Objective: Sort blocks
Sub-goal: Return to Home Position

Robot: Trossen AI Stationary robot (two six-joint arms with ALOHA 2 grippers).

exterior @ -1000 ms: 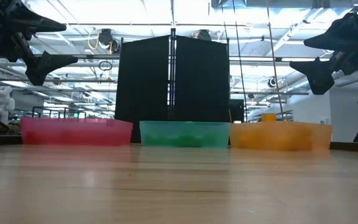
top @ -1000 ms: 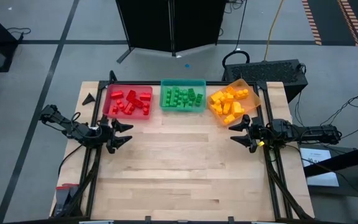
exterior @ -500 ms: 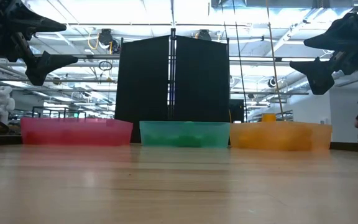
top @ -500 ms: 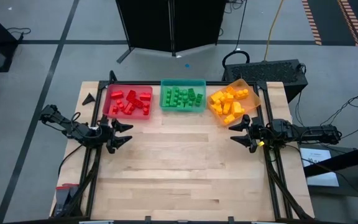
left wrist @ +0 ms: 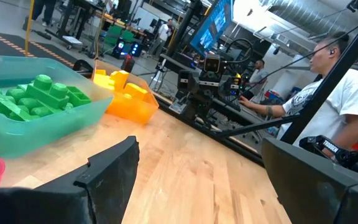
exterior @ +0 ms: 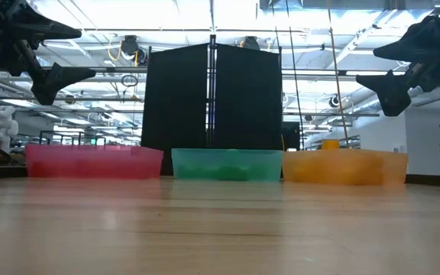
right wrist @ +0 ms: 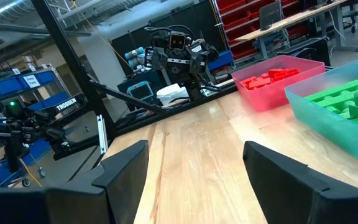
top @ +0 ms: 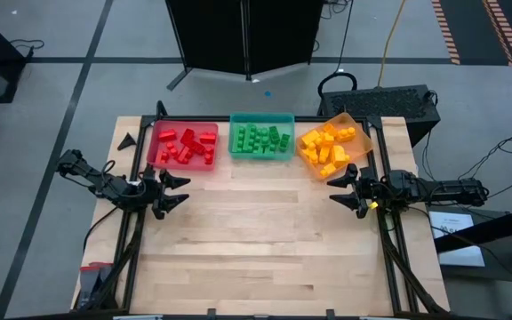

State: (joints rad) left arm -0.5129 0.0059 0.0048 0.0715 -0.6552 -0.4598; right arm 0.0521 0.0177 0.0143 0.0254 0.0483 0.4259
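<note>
Three translucent trays stand in a row along the far edge of the worktop point(top: 256, 249); the red tray point(exterior: 94, 162) is on the left, the teal tray point(exterior: 226, 164) in the middle, and the orange tray point(exterior: 344, 166) on the right, turned at a slant to the other two; every block in view lies inside a tray, sorted by colour; the red blocks point(top: 187, 148) are heaped in the red tray, the green blocks point(top: 261, 140) in the teal tray, and the yellow blocks point(top: 327, 149) in the orange tray; the left gripper point(top: 181, 190) hangs at the worktop's left edge, just in front of the red tray's near left corner and apart from it, its fingers spread wide with nothing between them, pointing across the wood toward the other arm; the right gripper point(top: 338, 187) hangs at the right edge, near the orange tray's front side but not touching it, its fingers likewise spread wide and empty, pointing back toward the left arm; the low view shows both grippers well above the wood, higher than the tray rims; in the left wrist view the teal tray and the orange tray beyond it show past the two dark fingers, and a person point(left wrist: 347, 118) in a white shirt is in the room beyond the worktop; the right wrist view shows the teal tray and, farther off, the red tray, each with its blocks inside.
</note>
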